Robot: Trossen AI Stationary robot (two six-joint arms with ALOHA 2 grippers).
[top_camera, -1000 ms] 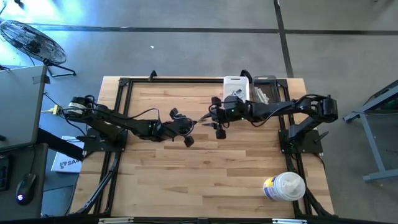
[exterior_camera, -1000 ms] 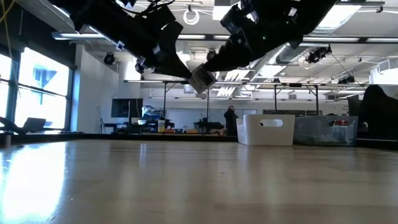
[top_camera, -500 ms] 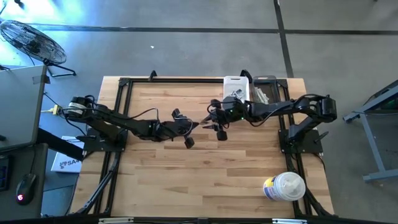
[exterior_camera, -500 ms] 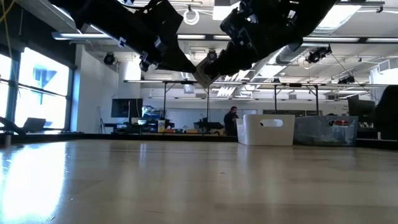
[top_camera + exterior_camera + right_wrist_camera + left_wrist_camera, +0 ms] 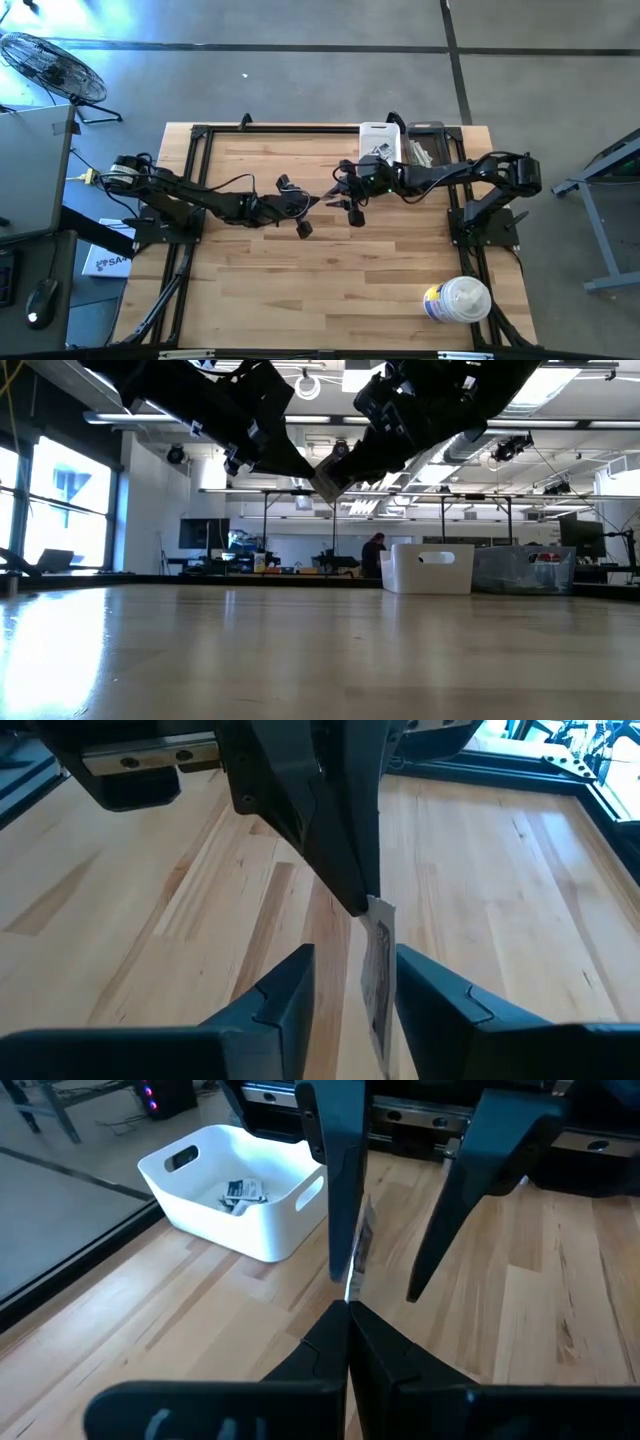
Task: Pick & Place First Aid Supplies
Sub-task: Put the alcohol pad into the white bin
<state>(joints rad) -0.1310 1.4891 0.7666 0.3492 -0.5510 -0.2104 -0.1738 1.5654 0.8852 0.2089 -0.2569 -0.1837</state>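
The left gripper (image 5: 362, 900) is clenched on the top edge of a small square white packet (image 5: 376, 970) with grey print, which hangs edge-on from its closed fingertips, held in the air above the middle of the wooden table (image 5: 330, 280). The right gripper (image 5: 350, 985) faces it from the other side, its two dark fingers (image 5: 280, 990) partly open, one on each side of the hanging packet and not touching it. In the left wrist view the same packet (image 5: 358, 1245) shows as a thin sliver just past the left gripper's closed tips (image 5: 347, 1315), between the two fingers of the right gripper (image 5: 385, 1190), which stand apart. From above, the two grippers meet tip to tip near the table's centre, the left gripper (image 5: 318, 201) reaching in from the left arm's side and the right gripper (image 5: 338, 192) from the right. In the low view both arms hang well clear of the tabletop, with the packet (image 5: 325, 484) between them. Behind the right arm, at the far edge of the table, stands a white bin (image 5: 380, 140) with handle cut-outs; the left wrist view shows a few more packets (image 5: 240, 1190) lying in its bottom. A darker tray (image 5: 428, 142) stands just beside the bin. A large white round canister (image 5: 458, 298) with a yellow-blue label lies near the front right corner of the table, well apart from both grippers.
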